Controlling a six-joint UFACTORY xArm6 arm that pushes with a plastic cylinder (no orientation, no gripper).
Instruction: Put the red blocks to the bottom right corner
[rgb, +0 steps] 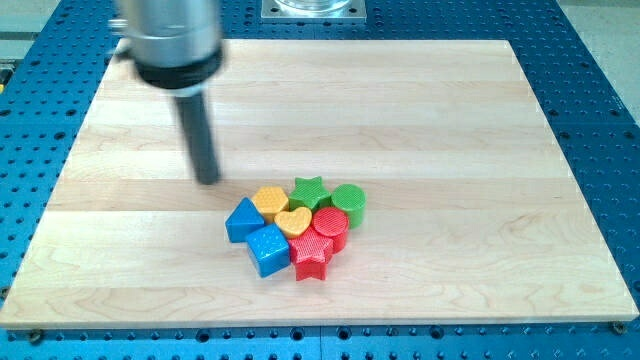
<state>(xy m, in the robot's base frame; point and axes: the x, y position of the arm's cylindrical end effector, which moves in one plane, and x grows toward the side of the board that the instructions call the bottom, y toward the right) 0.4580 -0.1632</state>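
Two red blocks sit in a tight cluster near the board's middle: a red cylinder (331, 226) and a red star (312, 256) just below it. Packed against them are a yellow heart (293, 222), a yellow hexagon (270, 202), a blue triangle-like block (242, 220), a blue cube (268, 248), a green star (310, 191) and a green cylinder (349, 201). My tip (208, 180) rests on the board up and to the left of the cluster, a short gap from the blue triangle-like block and the yellow hexagon.
The wooden board (450, 150) lies on a blue perforated table (600, 80). A metal base plate (314, 10) shows at the view's top edge. The rod's thick holder (175, 40) hangs over the board's upper left.
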